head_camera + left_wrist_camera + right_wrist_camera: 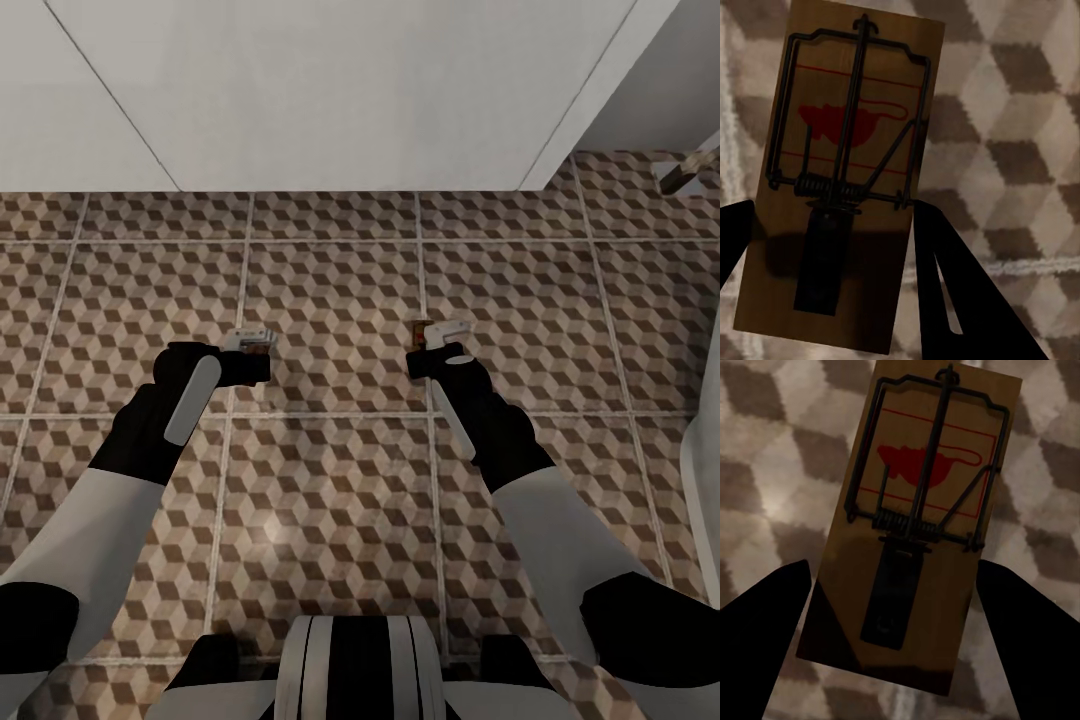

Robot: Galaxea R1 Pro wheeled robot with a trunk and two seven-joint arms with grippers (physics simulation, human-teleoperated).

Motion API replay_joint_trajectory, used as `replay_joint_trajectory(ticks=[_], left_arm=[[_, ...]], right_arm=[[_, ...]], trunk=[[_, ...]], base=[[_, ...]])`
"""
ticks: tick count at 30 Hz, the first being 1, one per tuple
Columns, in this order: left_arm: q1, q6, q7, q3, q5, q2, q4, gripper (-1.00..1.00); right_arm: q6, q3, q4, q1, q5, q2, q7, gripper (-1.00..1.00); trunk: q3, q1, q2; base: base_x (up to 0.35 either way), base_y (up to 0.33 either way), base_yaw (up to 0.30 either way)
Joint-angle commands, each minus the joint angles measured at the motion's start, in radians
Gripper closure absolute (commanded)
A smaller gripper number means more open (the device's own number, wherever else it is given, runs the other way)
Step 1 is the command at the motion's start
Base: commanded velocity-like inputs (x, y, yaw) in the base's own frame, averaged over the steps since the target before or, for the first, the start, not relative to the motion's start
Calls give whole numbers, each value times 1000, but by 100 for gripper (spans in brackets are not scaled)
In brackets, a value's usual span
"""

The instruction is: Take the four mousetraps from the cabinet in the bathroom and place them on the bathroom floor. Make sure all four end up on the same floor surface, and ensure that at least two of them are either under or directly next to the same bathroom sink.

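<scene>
You are holding one mousetrap in each tool, and both are hanging above the bathroom floor [330,300] in front of the robot.

In the left wrist view, the left mousetrap [844,172] is sitting between the two dark fingers [952,300] of the left tool [252,345], its long axis running out along them and away from the wrist, with the spring and the red mouse print facing the camera. The fingers are pressing on its long edges near the inner end, so that tool is closed on the slab.

The right mousetrap [919,525] is lying the same way in the right tool [435,338]; there the fingers [1031,637] are flanking the board, and contact looks likely, though a small gap cannot be excluded.

From the head camera, the two tools are floating side by side at about the same level, well apart from each other, and neither arm is clearly nearer the tiles.

The floor under both is open cube-patterned tile with pale grout lines. A plain white wall [330,90] is closing off the far side. A curved white edge [700,520] on the robot's right may be the sink, so the right arm is probably the nearer one for a placement beside it.
</scene>
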State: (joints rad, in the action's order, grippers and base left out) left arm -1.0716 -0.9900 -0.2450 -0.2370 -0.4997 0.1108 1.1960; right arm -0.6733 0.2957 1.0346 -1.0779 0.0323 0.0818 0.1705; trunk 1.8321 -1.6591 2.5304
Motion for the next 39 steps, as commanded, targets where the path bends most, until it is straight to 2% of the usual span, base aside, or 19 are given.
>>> replay_joint_trajectory(ticks=[1, 7, 18, 39], left_arm=[[-1, -3, -10, -3, -7, 1, 1, 100], [-1, -3, -10, -4, -7, 1, -1, 100], [-1, -4, -10, -4, -8, 0, -3, 100], [-1, -3, -10, -4, -8, 1, -9, 100]], right_arm=[[-5, 2, 1, -1, 4, 0, 6, 100], [-5, 2, 1, 0, 4, 0, 8, 100], [-5, 2, 0, 1, 5, -1, 9, 100], [-5, 2, -1, 1, 5, -2, 9, 100]], trunk=[[1, 0, 0], [1, 0, 0], [1, 0, 0], [1, 0, 0]], base=[[4, 1, 0], [71, 0, 0], [258, 0, 0], [12, 0, 0]])
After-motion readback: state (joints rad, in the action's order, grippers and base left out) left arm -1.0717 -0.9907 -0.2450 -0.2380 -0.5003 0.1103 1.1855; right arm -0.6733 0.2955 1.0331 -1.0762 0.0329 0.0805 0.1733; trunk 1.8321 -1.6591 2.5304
